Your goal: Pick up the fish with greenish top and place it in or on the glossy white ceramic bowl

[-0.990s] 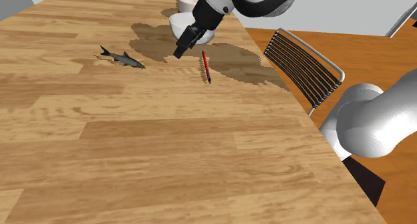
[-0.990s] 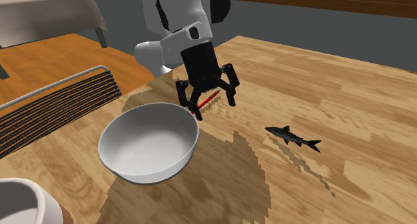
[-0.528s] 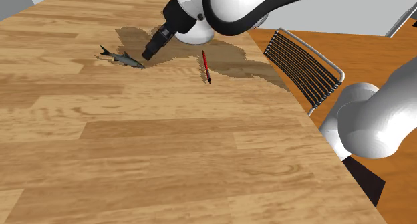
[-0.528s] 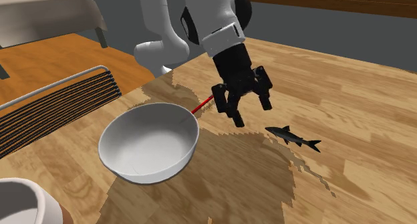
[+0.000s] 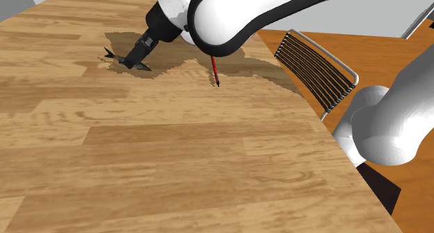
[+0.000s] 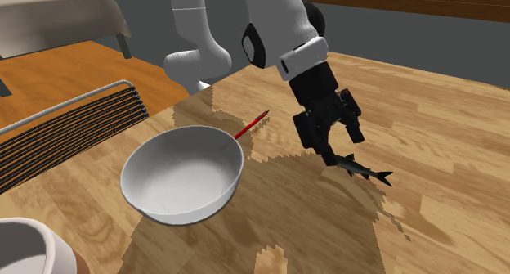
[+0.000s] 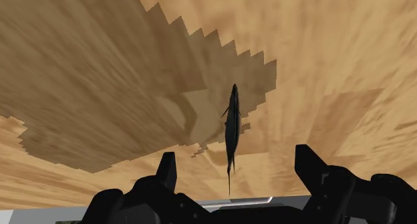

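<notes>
A slim dark fish (image 6: 365,168) with a greenish-grey back lies flat on the wooden table (image 6: 441,125). In the shoulder view its head (image 5: 144,67) and tail stick out from under the hand. My black gripper (image 6: 333,143) hangs open just above the fish, fingers apart and touching nothing. Seen from the wrist, the fish (image 7: 232,126) runs lengthwise between the two fingertips (image 7: 167,168), with my gripper (image 7: 237,166) over its middle. The glossy white bowl (image 6: 176,178) stands upright, well off towards the second exterior view's left.
A red pen (image 6: 251,125) lies between bowl and fish; the shoulder view has the pen (image 5: 215,70) under the arm. A wire-backed chair (image 5: 316,68) stands at the table's edge. Another white vessel (image 6: 24,248) sits beyond the bowl.
My gripper has travelled from beside the bowl, past the red pen, and come down over the fish. It stayed open. The fish, pen and bowl have not moved.
</notes>
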